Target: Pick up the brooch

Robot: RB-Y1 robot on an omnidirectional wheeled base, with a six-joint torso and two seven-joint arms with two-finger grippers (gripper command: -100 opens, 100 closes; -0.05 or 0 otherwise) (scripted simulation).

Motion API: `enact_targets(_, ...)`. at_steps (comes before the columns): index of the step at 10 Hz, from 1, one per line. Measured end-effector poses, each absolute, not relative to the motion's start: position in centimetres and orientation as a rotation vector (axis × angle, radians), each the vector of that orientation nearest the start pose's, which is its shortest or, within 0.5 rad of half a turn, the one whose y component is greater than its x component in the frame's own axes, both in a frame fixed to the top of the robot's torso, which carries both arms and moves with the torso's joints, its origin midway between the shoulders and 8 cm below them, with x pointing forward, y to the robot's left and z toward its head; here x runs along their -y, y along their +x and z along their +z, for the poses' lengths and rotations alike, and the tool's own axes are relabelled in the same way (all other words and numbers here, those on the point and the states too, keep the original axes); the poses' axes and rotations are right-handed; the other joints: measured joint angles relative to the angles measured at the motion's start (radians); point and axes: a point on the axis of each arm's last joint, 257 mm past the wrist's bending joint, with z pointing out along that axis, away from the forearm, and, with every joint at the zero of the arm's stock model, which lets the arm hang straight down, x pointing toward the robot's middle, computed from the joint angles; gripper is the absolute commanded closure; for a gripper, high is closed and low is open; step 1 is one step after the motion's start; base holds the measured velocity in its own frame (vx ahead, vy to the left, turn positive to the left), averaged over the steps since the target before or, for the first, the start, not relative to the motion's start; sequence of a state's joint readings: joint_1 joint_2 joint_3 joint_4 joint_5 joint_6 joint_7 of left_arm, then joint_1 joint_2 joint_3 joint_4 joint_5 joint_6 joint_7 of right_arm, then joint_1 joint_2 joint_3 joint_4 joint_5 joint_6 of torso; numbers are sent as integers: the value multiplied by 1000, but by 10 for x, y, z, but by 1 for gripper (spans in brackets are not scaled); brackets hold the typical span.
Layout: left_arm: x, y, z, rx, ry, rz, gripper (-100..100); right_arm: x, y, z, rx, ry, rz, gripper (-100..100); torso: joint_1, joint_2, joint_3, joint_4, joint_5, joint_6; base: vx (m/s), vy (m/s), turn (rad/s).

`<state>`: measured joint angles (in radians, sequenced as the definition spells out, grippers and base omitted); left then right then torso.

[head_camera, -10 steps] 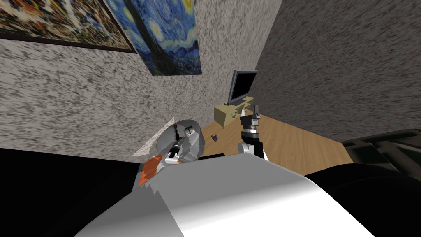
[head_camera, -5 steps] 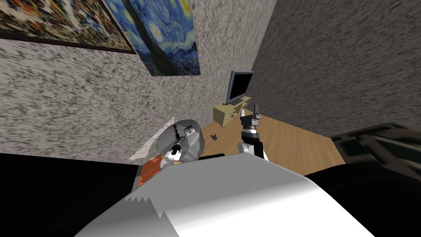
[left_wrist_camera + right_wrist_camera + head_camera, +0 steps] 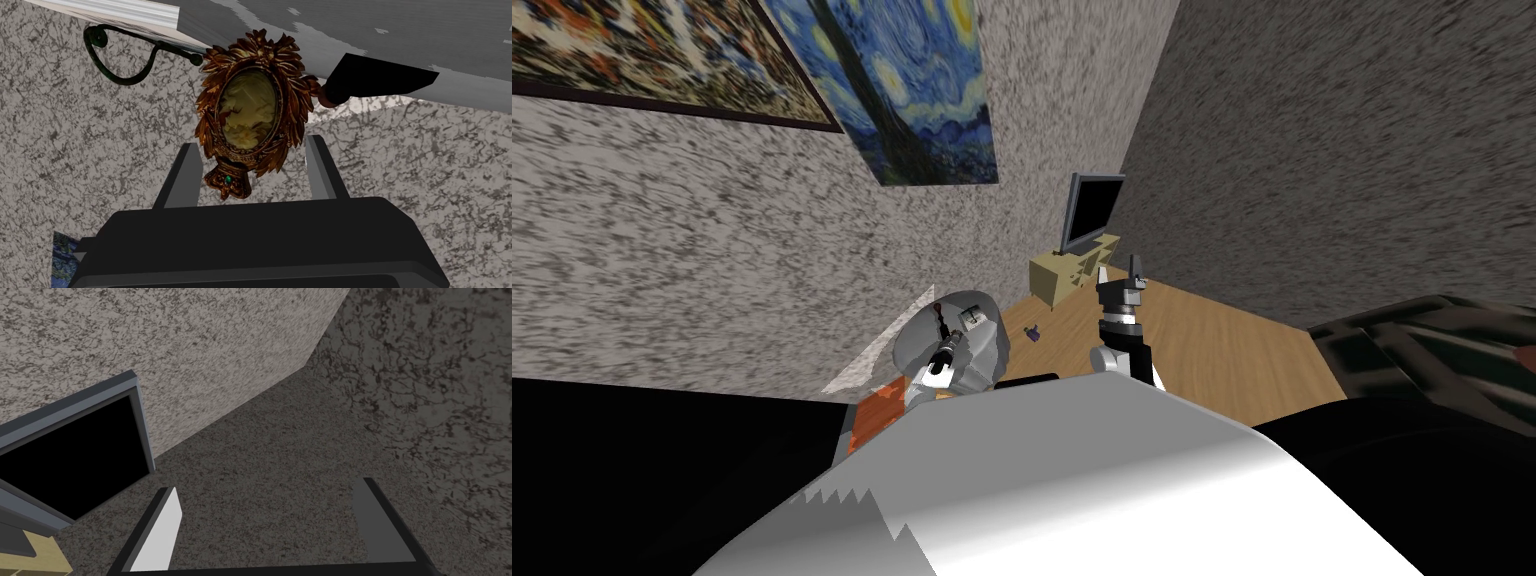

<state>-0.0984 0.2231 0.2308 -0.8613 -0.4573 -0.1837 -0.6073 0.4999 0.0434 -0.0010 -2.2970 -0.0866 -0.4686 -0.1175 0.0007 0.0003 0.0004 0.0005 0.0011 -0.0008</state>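
Note:
The brooch (image 3: 250, 112) is an oval cameo in a bronze leaf frame with a small green stone at its foot. It is just ahead of the fingers of my left gripper (image 3: 252, 142), which is open. Behind it are a speckled wall, a grey surface (image 3: 400, 30) and a curled dark green bracket (image 3: 117, 75). In the head view my left gripper (image 3: 940, 318) is over a round grey top (image 3: 982, 350) by the wall. My right gripper (image 3: 1120, 268) is raised over the wooden floor, open and holding nothing, as in its wrist view (image 3: 265, 508).
A flat screen (image 3: 1092, 210) stands on a yellow cabinet (image 3: 1072, 272) in the far corner. A small purple object (image 3: 1031, 334) lies on the wooden floor. Dark furniture (image 3: 1432, 350) is at the right. An orange patch (image 3: 877, 410) shows by my left arm.
My head view has turned a little, so the dark furniture at the right reaches further into the picture. Both arms stay where they were.

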Motion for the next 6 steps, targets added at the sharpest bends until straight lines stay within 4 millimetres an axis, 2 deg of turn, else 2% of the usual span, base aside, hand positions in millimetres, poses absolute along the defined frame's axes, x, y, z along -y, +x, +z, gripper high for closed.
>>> enact_targets(1,-412,475,-446,-1905,-539,-75,100,295,343,26,-490,794,1460,0,0,0,0,0,0,0,0,0,0)
enact_targets(2,-412,475,-446,-1905,-539,-75,0,295,343,26,-490,794,1460,0,0,0,0,0,0,0,0,0,0)
enact_targets(3,-412,475,-446,-1904,-539,-76,100,295,343,26,-490,794,1460,0,0,0,0,0,0,0,41,-30,104)
enact_targets(6,-417,462,-444,-1906,-520,-85,100,295,343,26,-490,794,1460,0,-3,-4,-2,-1,-1,-1,65,-58,108)
